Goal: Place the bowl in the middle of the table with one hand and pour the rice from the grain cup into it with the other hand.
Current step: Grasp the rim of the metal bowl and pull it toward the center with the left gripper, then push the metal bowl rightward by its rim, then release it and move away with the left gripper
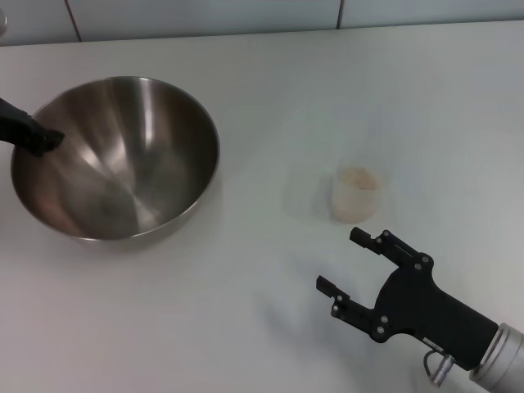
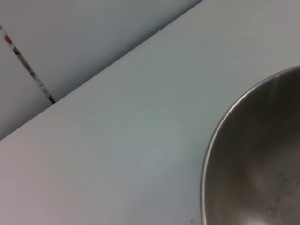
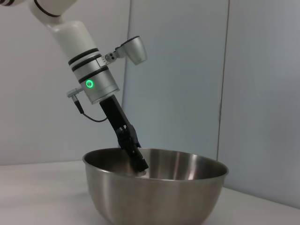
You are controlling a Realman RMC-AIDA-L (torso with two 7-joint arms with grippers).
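While one bowl (image 1: pixel 123 164) sits (steel), one grain cup (image 1: pixel 357 193), two end effectors.

One steel bowl (image 1: pixel 115 155) sits on the one white table (image 1: pixel 246 327). There is one grain cup (image 1: pixel 357 193), holding a single small heap of rice (image 1: pixel 359 174). Two black grippers show: the left gripper (image 1: pixel 45 141) and the right gripper (image 1: pixel 342 260), each with two fingers.

I see the left gripper (image 3: pixel 138 161) slanting down from its silver-white arm (image 3: pixel 89 75), jaws at the bowl's (image 3: pixel 154 192) rim, on the white surface (image 3: pixel 37 197).
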